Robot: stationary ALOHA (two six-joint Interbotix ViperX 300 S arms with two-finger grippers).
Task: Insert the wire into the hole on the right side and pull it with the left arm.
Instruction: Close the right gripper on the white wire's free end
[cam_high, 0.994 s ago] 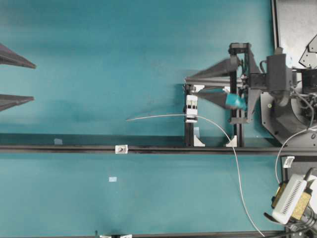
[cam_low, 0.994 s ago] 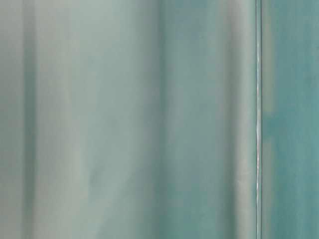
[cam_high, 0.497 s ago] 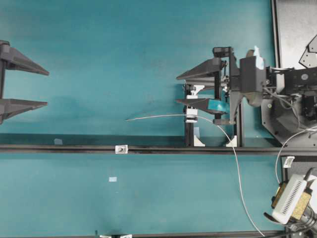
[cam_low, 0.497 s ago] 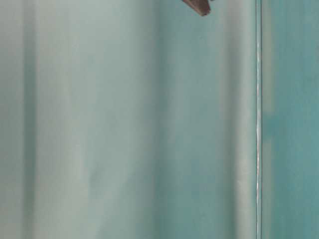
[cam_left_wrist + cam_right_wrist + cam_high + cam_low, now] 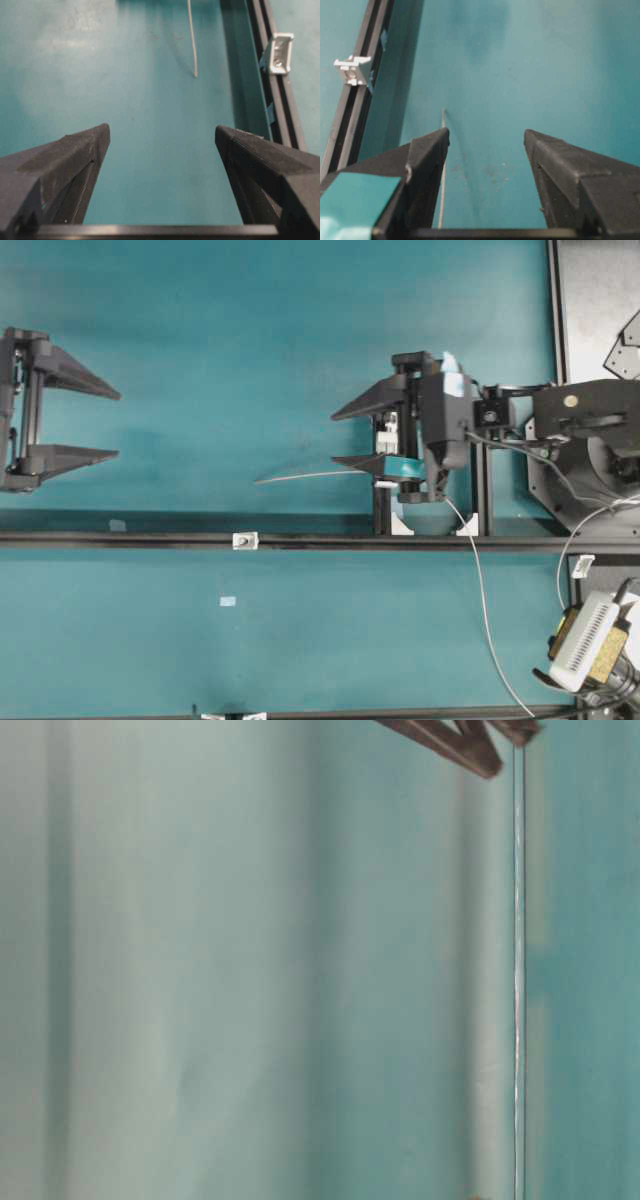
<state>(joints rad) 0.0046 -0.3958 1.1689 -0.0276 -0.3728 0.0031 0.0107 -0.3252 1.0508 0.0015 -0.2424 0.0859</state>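
Observation:
The thin pale wire lies on the teal mat with its tip pointing left. It comes out of the white clamp block and trails down to the right. My right gripper, with its blue tape patch, hovers open over the clamp. The wire runs along the inner edge of its left finger and nothing is gripped. The tiny metal block with the hole sits on the black rail. My left gripper is open at the far left, with the wire tip well ahead of it.
A black upright frame carries the clamp. A second rail runs along the bottom edge. The right arm's base and a beige device stand at the right. Dark finger tips show at the top of the table-level view.
My right gripper has moved left, past the clamp block and over the wire. My left gripper has come further in from the left edge. The wire has not moved.

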